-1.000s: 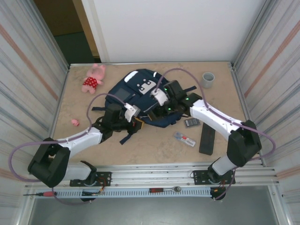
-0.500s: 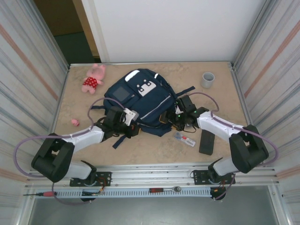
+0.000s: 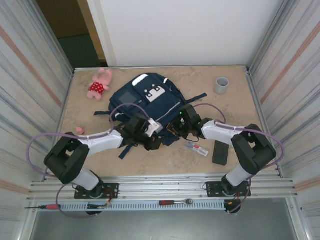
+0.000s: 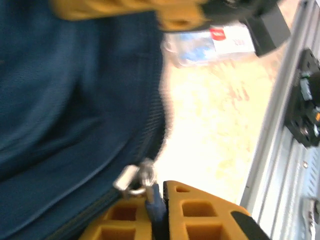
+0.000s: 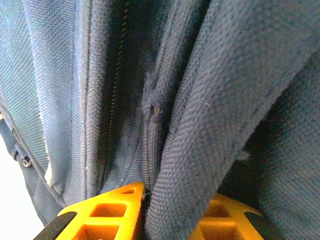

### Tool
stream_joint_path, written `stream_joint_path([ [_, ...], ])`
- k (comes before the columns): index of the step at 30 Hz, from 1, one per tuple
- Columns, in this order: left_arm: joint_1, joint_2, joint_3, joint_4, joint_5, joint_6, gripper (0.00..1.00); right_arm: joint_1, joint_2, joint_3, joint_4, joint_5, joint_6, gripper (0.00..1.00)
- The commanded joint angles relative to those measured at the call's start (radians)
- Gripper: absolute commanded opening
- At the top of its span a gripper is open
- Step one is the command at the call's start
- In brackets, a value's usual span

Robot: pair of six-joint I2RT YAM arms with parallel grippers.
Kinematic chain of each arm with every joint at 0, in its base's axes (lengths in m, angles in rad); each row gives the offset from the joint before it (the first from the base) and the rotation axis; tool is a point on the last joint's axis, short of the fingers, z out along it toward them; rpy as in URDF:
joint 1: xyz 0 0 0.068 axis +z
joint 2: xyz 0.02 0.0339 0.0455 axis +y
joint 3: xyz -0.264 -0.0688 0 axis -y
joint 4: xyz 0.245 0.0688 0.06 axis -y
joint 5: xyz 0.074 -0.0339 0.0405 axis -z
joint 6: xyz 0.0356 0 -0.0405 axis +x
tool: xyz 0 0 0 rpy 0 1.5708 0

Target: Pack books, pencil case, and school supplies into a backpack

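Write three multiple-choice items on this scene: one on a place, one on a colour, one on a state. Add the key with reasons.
1. Where does the cup stand on the table?
A. far right part
B. near left corner
C. near edge, centre

2. What colour is the plush toy?
A. green
B. pink
C. yellow

3. How is the right end effector?
A. wide open, empty
B. open above the cup
C. shut on a backpack fold

1 A: it stands by the far right corner.
2 B: its body is pink.
3 C: blue fabric is pinched between its fingers.
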Motion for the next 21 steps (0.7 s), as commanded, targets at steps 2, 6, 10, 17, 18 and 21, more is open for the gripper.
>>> stream_joint_path([
  [2, -0.075, -0.015, 0.075, -0.031, 0.114, 0.07, 0.21, -0.001, 0.027, 0.067, 0.101, -0.024, -0.009, 0.18],
  [6, -0.027, -0.083, 0.028, -0.008, 0.044, 0.06, 0.41, -0.027, -0.01, 0.086, 0.021, -0.081, -0.167, 0.19],
  [10, 0.06, -0.189, -0.025, -0.024, 0.028, 0.171, 0.64, -0.068, -0.046, 0.138, -0.132, -0.176, -0.398, 0.17],
  [17, 0.105, -0.337, -0.049, -0.1, -0.188, 0.571, 0.75, -0.129, -0.051, 0.212, -0.269, -0.333, -0.6, 0.13],
  [18, 0.124, -0.334, -0.047, -0.101, -0.199, 0.597, 0.75, -0.136, -0.052, 0.215, -0.274, -0.348, -0.607, 0.13],
  [21, 0.146, -0.325, -0.054, -0.083, -0.256, 0.682, 0.77, -0.149, -0.052, 0.232, -0.304, -0.374, -0.638, 0.12],
])
